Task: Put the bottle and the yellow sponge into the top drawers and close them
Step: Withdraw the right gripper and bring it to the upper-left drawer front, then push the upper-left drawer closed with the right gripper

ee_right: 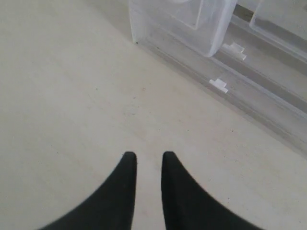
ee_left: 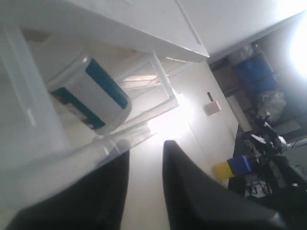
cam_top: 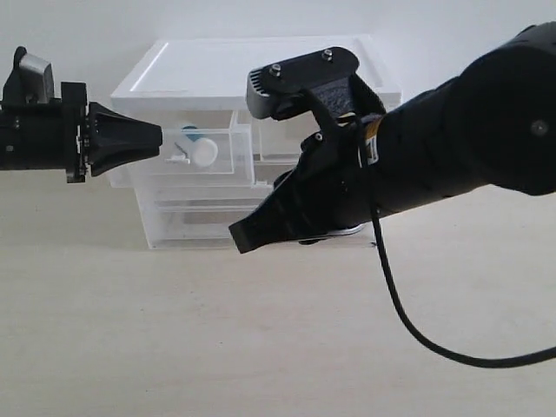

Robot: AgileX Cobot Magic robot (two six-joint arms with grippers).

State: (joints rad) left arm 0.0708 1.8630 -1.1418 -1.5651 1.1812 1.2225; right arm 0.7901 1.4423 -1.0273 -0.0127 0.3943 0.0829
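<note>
Left wrist view: white bottle [ee_left: 88, 98], teal label, lying in open top drawer [ee_left: 144, 115]. Both claws slightly apart, empty.

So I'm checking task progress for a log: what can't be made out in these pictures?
- Yellow sponge: in no view; the right arm hides the right top drawer in the exterior view.
- Small white plastic bottle with teal label: print blurred in the left wrist view; lies in the open left top drawer.
- Left gripper: one finger blurred in front of the drawer wall.
- Right gripper: empty above the table.
</note>
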